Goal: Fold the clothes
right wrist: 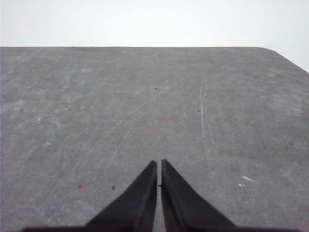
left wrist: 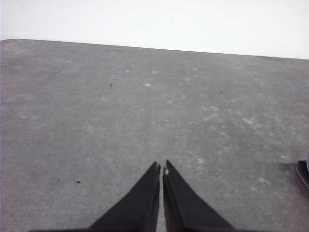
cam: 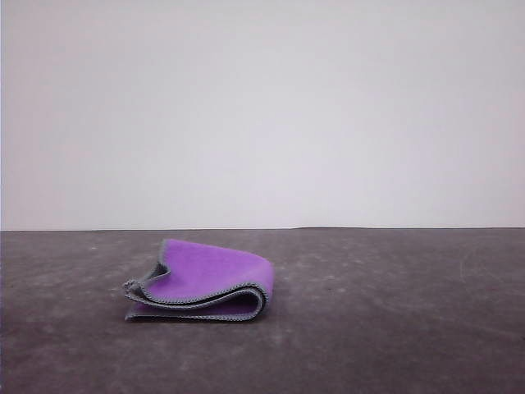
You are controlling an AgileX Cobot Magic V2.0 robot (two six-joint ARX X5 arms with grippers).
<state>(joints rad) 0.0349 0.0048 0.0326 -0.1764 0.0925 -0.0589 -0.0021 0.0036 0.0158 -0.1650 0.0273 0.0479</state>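
The cloth (cam: pixel 205 281) lay folded, purple face up, grey stitched edges stacked toward the camera, left of centre on the dark desk (cam: pixel 394 312), bare surface all round it. Left pincer (left wrist: pixel 161 170) and right pincer (right wrist: pixel 159 164) were both pressed together over bare desk.

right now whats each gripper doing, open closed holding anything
Left gripper: closed, holding nothing, above the bare table.
Right gripper: closed, holding nothing.
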